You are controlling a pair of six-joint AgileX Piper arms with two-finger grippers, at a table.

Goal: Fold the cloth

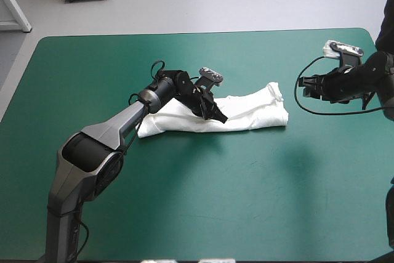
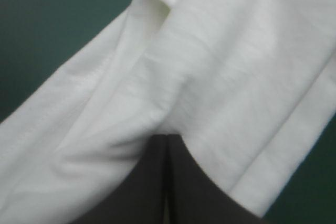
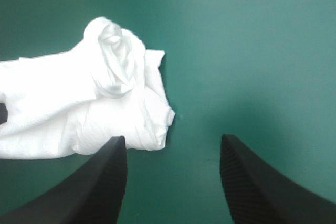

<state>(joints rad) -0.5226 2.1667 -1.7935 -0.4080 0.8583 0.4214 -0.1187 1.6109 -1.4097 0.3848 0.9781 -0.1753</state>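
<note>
Left gripper (image 2: 167, 138) is shut tight over the T-shirt (image 2: 210, 66), white cloth spreading ahead of it and nothing caught between its fingers. Right gripper (image 3: 173, 140) is half open, holding nothing, over the bench (image 3: 252, 51), the T-shirt's bunched end just ahead

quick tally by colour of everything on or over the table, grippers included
white: 1, the T-shirt, folded into a long strip
black: 2, the left gripper shut over the T-shirt, and the right gripper open beside its end
teal-green: 1, the table cover
total: 4
</note>
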